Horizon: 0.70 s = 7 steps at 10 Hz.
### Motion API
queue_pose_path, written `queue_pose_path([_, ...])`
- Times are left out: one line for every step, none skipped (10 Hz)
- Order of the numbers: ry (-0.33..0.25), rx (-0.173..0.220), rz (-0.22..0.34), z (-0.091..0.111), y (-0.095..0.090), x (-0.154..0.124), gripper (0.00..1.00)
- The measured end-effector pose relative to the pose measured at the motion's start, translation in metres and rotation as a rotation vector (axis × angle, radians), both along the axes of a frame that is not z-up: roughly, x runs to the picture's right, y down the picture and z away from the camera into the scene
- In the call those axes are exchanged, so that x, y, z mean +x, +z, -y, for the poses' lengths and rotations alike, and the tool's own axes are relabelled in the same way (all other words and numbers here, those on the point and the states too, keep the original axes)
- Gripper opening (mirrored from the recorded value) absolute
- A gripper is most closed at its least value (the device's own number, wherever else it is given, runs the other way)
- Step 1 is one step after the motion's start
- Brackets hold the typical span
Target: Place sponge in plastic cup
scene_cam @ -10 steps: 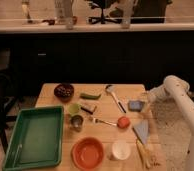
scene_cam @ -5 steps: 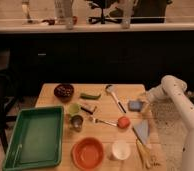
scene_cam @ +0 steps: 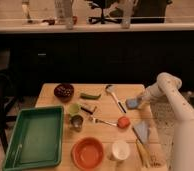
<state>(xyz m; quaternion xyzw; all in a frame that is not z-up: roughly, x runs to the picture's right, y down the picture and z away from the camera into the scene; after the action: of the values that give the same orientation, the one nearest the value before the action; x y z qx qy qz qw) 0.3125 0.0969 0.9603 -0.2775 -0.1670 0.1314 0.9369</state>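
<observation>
Sponge (scene_cam: 132,104) is lying right of centre, with the gripper (scene_cam: 140,101) sitting at its right edge. Whether it is gripping cannot be told. Plastic cup (scene_cam: 74,108) is standing well apart, leftward.

Office-like room — rolling chair (scene_cam: 106,11) behind a dark counter (scene_cam: 90,55); dish-laden wooden table (scene_cam: 103,133).

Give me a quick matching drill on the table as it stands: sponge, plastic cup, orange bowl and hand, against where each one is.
Things
1. sponge
2. plastic cup
3. orange bowl
4. hand

Places
A. near the table's front edge, between the green tray and the white cup
B. at the sponge, coming in from the table's right side
C. by the tray's far corner, just behind the metal cup
D. flat on the table, right of the long-handled utensil

Pairs: 1-D, 2-C, 3-A, 4-B
</observation>
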Motion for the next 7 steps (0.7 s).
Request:
queue_pose_path([0.002,-0.012,0.001,-0.0016,0.0025,0.0003,0.24])
queue_pose_path([0.004,-0.016,0.002,-0.0021,0.0030,0.0006,0.16])
queue_pose_path([0.003,-0.017,0.001,-0.0019,0.0025,0.0009,0.06])
queue_pose_path([0.001,-0.017,0.001,-0.0018,0.0018,0.0014,0.01])
queue_pose_path([0.001,-0.018,0.000,-0.0020,0.0017,0.0016,0.00])
queue_pose_path([0.001,-0.016,-0.001,-0.0016,0.0021,0.0016,0.00])
queue_pose_path([-0.005,-0.012,-0.002,-0.0008,0.0016,0.0007,0.00])
